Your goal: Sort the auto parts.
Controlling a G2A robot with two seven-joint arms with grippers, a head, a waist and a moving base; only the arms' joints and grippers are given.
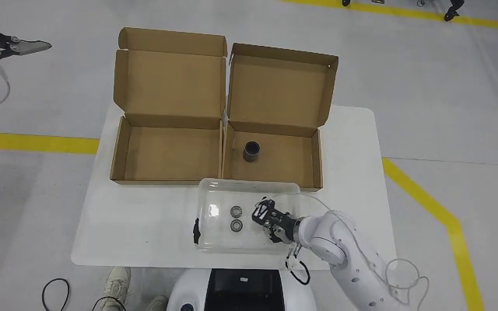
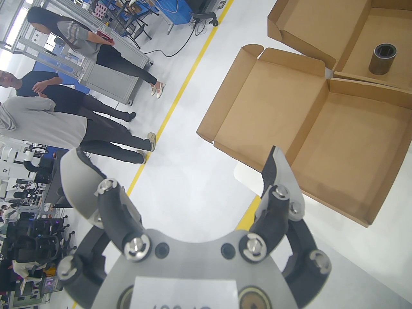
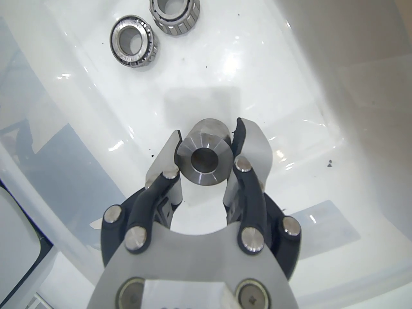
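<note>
My right gripper (image 3: 206,129) is inside the clear plastic bin (image 1: 249,183), shut on a steel bushing (image 3: 206,159) with a centre hole. In the top view the right gripper (image 1: 266,214) is in the bin's right half. Two roller bearings (image 3: 134,44) (image 3: 173,6) lie side by side on the bin floor beyond it, the pair (image 1: 237,218) sitting left of the gripper. A dark sleeve (image 1: 252,151) stands upright in the right cardboard box (image 1: 284,163). My left gripper (image 2: 175,155) hangs open, holding nothing, high over the floor past the table's back-left corner, with the left box (image 2: 347,149) beyond it.
Two open cardboard boxes, the left one (image 1: 167,154) with a bare floor, sit side by side at the back of the white table (image 1: 350,155), lids standing up behind them. The bin lies just in front of them. Yellow floor lines run past the table.
</note>
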